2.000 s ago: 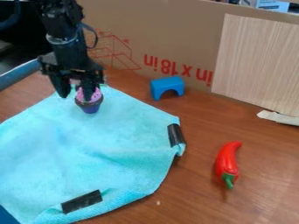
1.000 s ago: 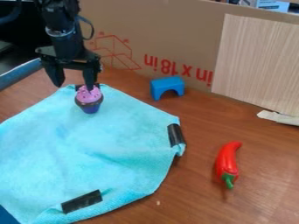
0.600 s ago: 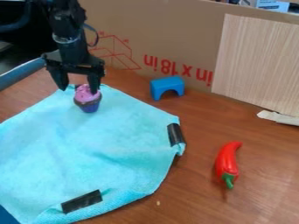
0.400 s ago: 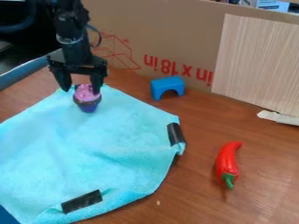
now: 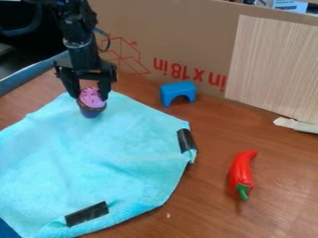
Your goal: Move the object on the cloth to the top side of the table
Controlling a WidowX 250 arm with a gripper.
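Fingers (image 5: pixel 105 87) clamped on the cupcake (image 5: pixel 92 98), at the cloth's far corner. Grip looks high on the rounded frosting, so it could slip on lifting; low fingertips might snag cloth (image 5: pixel 118 144), dragging it over the surface (image 5: pixel 211 209).

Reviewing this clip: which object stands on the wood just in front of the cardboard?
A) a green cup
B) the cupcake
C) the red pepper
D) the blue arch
D: the blue arch stands on the wood just in front of the cardboard, while the red pepper lies much nearer the camera.
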